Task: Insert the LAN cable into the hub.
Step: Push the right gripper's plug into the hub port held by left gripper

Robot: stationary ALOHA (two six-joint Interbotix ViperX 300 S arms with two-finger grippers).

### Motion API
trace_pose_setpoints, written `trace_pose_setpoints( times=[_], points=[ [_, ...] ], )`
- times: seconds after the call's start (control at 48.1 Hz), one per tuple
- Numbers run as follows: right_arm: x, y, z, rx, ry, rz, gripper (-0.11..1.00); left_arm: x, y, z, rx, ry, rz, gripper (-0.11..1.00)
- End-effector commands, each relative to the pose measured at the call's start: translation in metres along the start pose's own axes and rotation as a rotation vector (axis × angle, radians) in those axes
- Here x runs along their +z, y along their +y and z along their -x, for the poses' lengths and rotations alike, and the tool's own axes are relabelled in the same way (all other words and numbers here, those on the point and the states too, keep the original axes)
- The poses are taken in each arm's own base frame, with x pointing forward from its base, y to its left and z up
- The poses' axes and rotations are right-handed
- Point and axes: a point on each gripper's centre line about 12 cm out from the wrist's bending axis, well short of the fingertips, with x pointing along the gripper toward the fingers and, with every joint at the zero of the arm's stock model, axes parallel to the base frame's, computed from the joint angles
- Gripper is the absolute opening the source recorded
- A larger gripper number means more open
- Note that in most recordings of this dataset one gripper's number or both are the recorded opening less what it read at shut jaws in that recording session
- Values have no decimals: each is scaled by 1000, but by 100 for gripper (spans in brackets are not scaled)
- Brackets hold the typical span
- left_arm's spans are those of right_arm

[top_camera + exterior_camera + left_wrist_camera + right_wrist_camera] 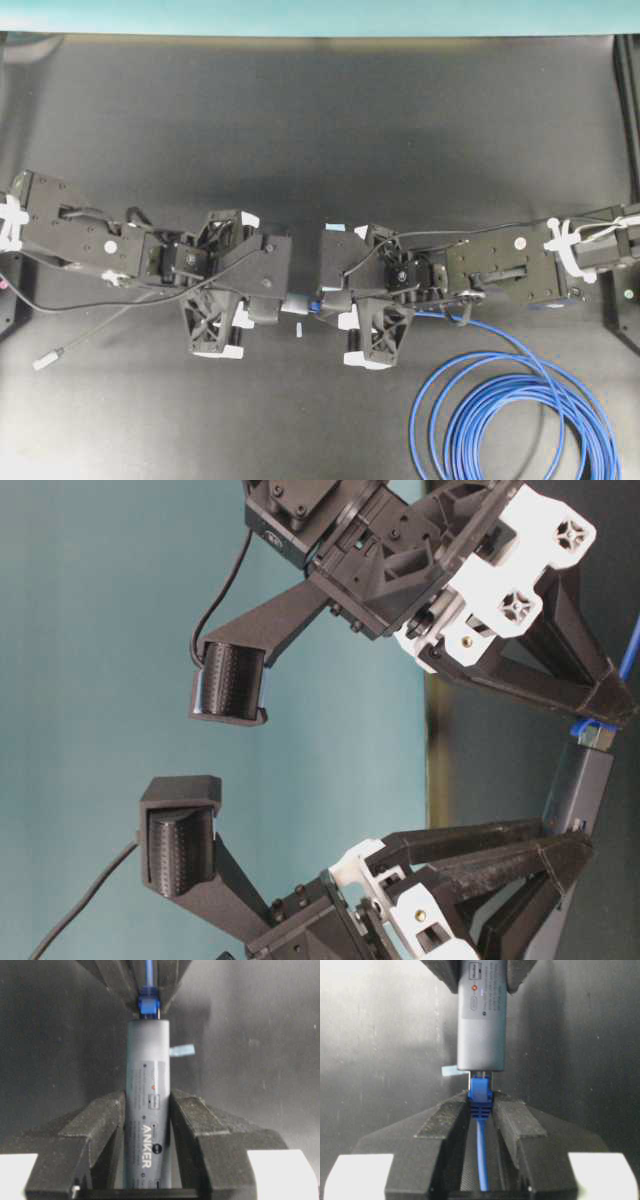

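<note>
The hub [148, 1085], a slim grey bar with white print, sits between the fingers of my left gripper [148, 1107], which is shut on its sides. My right gripper [481, 1102] is shut on the blue boot of the LAN cable [480, 1096]. The plug meets the end of the hub [481, 1025], and only a sliver of it shows outside the port. From overhead, the left gripper [283, 305] and the right gripper [325, 305] face each other tip to tip over the table. The cable's coil [520, 420] lies at the lower right.
The hub's thin grey cord runs left and ends in a small plug [48, 358] on the black mat. A small pale-blue tape scrap [300, 329] lies under the grippers. Black frame parts stand at the table's left and right edges.
</note>
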Motion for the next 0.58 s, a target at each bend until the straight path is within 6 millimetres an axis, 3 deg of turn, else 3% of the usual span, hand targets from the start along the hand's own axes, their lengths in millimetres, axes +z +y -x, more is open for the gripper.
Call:
trace_pose_setpoints(
  times=[0.0,0.353,0.561],
  points=[
    [28,-2,7,0,-85,1,13,12,-6,5,-10,-35,-17,28],
    [22,-1,8,3,-72,-2,16,10,-13,4,-26,-25,-30,28],
    [14,-2,9,-1,-40,-15,70,3,-11,5,-22,17,-23,29]
  ],
)
